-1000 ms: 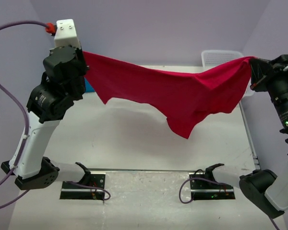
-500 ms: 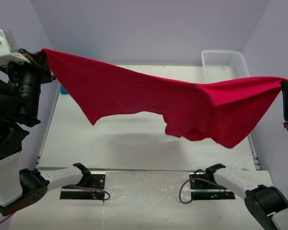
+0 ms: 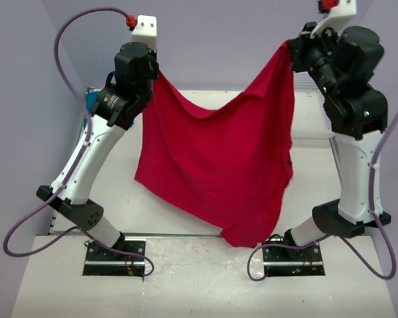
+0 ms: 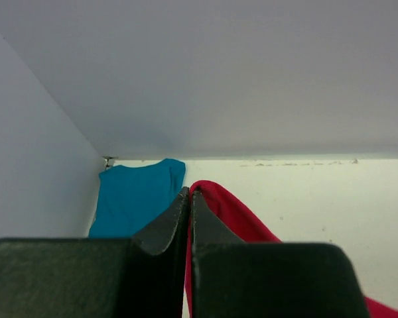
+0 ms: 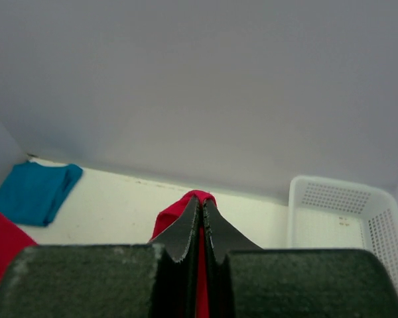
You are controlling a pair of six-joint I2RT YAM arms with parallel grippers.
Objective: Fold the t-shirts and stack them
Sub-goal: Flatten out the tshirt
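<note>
In the top view the red t-shirt hangs with its lowest corner at bottom centre, its top corners pinched tight by the left gripper at upper left and the right gripper at upper right, and beyond lie the teal-blue t-shirt far left and the white basket far right.

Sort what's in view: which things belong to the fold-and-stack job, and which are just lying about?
Part of the job:
- red t-shirt, hanging between the left gripper and the right gripper, both shut on it
- teal t-shirt, lying at the far left

Just lying about:
- white mesh basket, at the far right
</note>
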